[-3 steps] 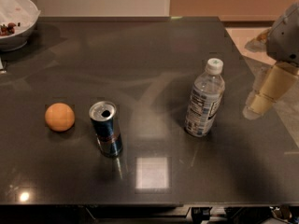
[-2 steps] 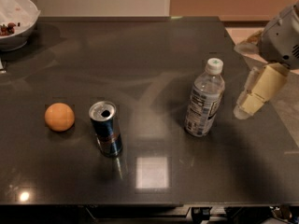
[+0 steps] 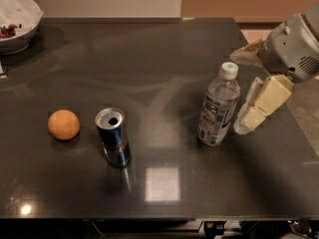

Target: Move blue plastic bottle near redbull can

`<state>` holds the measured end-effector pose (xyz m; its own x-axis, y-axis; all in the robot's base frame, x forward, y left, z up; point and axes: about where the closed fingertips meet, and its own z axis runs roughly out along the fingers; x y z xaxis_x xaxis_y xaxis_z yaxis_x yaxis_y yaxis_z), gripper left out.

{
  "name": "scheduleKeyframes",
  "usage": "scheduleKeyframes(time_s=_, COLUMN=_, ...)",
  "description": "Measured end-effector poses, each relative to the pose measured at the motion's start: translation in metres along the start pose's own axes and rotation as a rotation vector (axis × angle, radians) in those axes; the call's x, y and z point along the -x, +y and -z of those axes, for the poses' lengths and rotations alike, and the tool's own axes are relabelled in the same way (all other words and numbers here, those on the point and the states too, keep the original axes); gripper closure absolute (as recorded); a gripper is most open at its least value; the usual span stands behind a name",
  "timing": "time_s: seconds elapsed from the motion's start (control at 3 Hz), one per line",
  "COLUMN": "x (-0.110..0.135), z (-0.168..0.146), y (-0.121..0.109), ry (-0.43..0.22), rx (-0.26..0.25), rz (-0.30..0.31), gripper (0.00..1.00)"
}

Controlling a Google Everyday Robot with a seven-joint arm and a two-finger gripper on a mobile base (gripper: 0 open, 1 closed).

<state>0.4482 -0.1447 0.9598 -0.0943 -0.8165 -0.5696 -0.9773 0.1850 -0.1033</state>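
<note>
The blue plastic bottle (image 3: 218, 106), clear with a white cap and a white-and-blue label, stands upright right of the table's middle. The redbull can (image 3: 113, 136), blue and silver with an open top, stands upright at the left of middle, well apart from the bottle. My gripper (image 3: 249, 114), with cream-coloured fingers, hangs from the grey arm at the right edge and sits just right of the bottle, beside its upper half, not around it.
An orange round fruit (image 3: 64, 124) lies left of the can. A white bowl (image 3: 15, 21) with dark bits stands at the far left corner. The dark table (image 3: 149, 68) ends just right of the gripper and along the front.
My gripper has moved left and a little down, closing in on the bottle's right side. The bottle, can and fruit have not moved.
</note>
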Motion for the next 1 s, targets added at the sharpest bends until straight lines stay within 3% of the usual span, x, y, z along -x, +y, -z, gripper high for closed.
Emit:
scheduleKeyframes(time_s=0.33, x=0.007, z=-0.029, y=0.02, ry=-0.01, rx=0.029, rz=0.049, gripper=0.0)
scheduleKeyframes(time_s=0.67, x=0.006, z=-0.037, y=0.022, ry=-0.011, rx=0.03, rz=0.053, gripper=0.0)
scheduleKeyframes(time_s=1.0, x=0.005, z=-0.041, y=0.021, ry=-0.019, rx=0.029, rz=0.049, gripper=0.19)
